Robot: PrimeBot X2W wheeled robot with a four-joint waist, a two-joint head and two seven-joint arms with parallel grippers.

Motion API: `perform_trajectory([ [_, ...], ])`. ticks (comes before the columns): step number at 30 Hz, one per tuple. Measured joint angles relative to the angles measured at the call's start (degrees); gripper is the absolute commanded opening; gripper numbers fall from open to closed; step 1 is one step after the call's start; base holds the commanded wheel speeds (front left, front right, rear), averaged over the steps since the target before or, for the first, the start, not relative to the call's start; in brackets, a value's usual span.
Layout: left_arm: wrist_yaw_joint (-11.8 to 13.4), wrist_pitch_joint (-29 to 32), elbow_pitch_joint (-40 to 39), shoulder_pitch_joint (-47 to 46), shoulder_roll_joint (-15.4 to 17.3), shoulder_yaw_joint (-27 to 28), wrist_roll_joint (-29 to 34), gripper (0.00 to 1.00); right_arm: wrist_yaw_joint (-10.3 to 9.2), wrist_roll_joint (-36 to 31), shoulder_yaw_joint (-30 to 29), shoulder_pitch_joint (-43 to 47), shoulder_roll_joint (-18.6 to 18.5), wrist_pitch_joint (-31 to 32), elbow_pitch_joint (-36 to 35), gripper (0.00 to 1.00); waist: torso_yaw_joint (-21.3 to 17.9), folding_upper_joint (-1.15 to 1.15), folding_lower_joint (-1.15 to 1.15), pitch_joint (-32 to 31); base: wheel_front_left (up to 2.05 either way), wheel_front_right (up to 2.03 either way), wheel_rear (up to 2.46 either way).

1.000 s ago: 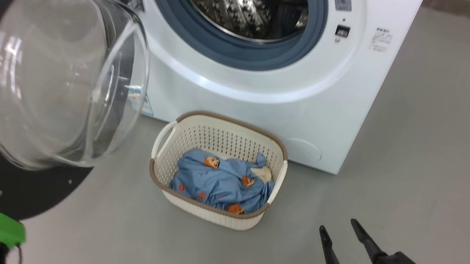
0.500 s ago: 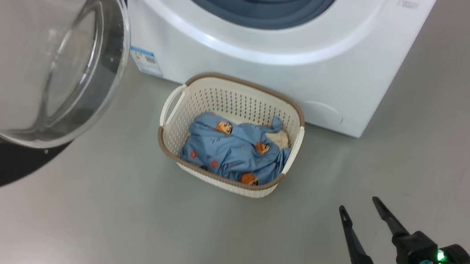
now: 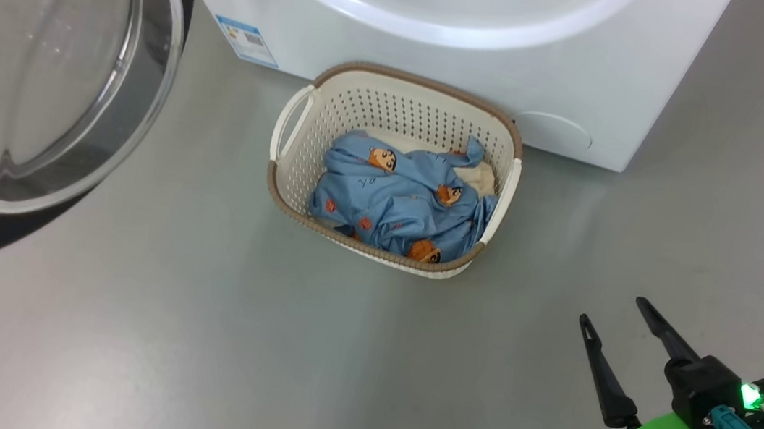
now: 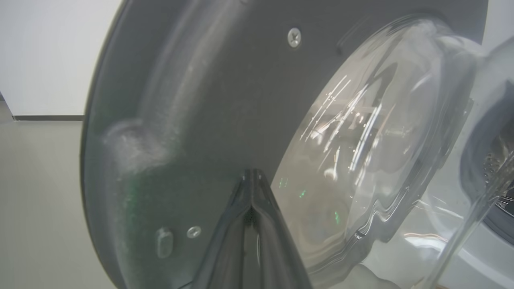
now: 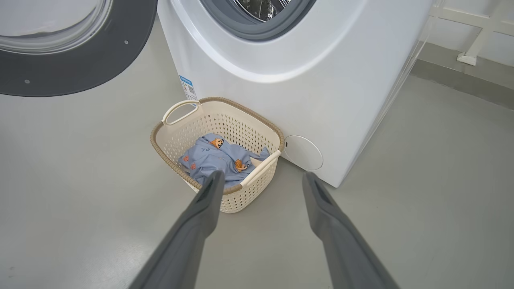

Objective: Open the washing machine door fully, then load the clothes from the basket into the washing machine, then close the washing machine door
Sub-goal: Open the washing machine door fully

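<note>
As the head view looks down, basket [image 3: 366,107]: centre of the frame, standing on the grey floor [image 3: 192,337] just in front of the washing machine [image 3: 488,60], with a brown rim and a white loop handle at its left end.
Clothes [image 3: 398,198]: light-blue cloth printed with small cartoon faces, bundled inside the basket; a bit of cream cloth shows at the bundle's upper right.
Washing machine: white front along the top edge, with a blue label sticker [image 3: 246,41] at its lower left corner.
Washing machine door [image 3: 44,56]: upper left, swung open, its clear glass bowl bulging out of the black rim.
Right pincer [image 3: 611,310]: lower right, two dark fingers spread wide with nothing between them, well apart from the basket.
Left wrist view, left pincer [image 4: 251,176]: fingertips pressed together and gripping nothing, pointing at the door's dark inner face beside the glass bowl; whether they touch it cannot be told.
Right wrist view, basket: above the spread fingers at centre, clothes inside; the left fingertip overlaps its near rim in the frame.
Right wrist view, machine: grey seal [image 5: 241,28] and steel drum [image 5: 261,6] at the top, open door at upper left.
</note>
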Motion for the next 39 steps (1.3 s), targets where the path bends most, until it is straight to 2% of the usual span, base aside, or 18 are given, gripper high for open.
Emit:
perform_trajectory([
  [13,-1.15,-0.02,2.96,-2.83,0.22,2.96,2.05,0.0,0.0,-0.6,-0.73,0.0,-1.08,1.66,-2.46,1.0,0.61,0.0,0.0,2.56,0.0,0.0,0.0],
  [20,-2.1,-0.01,4.05,-3.0,0.26,3.69,3.68,0.0,0.0,-0.6,-0.68,0.0,-0.71,1.01,-1.89,1.0,0.48,0.0,0.0,1.33,0.0,0.0,0.0],
  [25,-2.37,-0.01,3.28,-2.15,0.32,3.3,4.32,0.0,0.0,-0.6,-0.62,-0.01,0.96,-1.01,0.46,1.0,0.08,0.0,0.0,-0.73,0.0,0.0,0.0],
  [33,-2.59,-0.01,-1.67,5.02,0.25,-0.75,4.97,0.0,0.0,-0.59,-3.48,0.01,4.13,-4.95,4.9,1.0,-1.25,0.0,0.0,-5.85,0.0,0.0,0.0],
  [39,-2.59,0.0,-6.95,11.19,-1.48,-7.34,4.86,0.0,0.0,-0.59,-4.7,0.05,5.59,-6.89,7.08,1.0,-2.85,0.0,0.0,-9.76,0.0,0.0,0.0],
])
